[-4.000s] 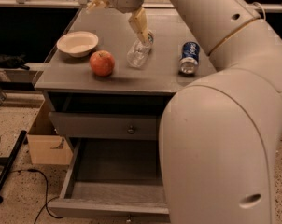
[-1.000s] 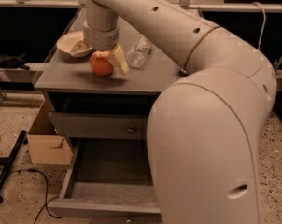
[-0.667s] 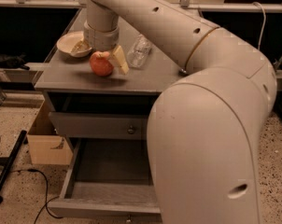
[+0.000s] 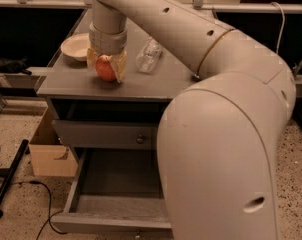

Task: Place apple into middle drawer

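Observation:
The red-orange apple (image 4: 106, 69) sits on the grey cabinet top (image 4: 156, 86), near its front left. My gripper (image 4: 107, 65) reaches straight down over it, with a pale finger on each side of the apple, hugging it. The middle drawer (image 4: 91, 206) is pulled open below, a shallow grey tray with nothing in it, partly hidden by my arm. The slightly open drawer front with a dark knob (image 4: 140, 139) is above it.
A cream bowl (image 4: 75, 46) stands behind the apple at the left. A clear plastic bottle (image 4: 148, 56) lies to the right of my gripper. A cardboard box (image 4: 47, 151) and a black pole (image 4: 8, 181) are on the floor at the left.
My gripper has moved from above the bottle to the apple. In the last second it has settled lower, and its fingers now stand on both sides of the apple.

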`<action>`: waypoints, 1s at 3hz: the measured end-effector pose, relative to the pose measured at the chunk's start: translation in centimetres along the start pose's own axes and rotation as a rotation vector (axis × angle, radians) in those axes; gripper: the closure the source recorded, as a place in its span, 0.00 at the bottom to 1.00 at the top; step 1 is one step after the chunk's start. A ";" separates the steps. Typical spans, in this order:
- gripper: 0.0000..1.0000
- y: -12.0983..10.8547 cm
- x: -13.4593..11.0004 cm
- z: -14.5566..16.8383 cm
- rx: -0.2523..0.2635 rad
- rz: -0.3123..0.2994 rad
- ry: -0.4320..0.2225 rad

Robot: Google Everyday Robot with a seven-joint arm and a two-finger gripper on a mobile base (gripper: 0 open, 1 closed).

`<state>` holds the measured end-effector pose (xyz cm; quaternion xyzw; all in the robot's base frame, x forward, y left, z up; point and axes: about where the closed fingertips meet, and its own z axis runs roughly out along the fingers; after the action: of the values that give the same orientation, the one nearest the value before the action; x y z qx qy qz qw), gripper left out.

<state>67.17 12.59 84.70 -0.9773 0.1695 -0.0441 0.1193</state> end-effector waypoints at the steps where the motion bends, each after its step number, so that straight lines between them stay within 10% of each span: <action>1: 0.66 0.0 0.0 0.0 0.000 0.000 0.000; 3: 1.00 0.0 0.0 0.0 0.000 0.000 0.000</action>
<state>67.17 12.60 84.69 -0.9773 0.1694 -0.0442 0.1192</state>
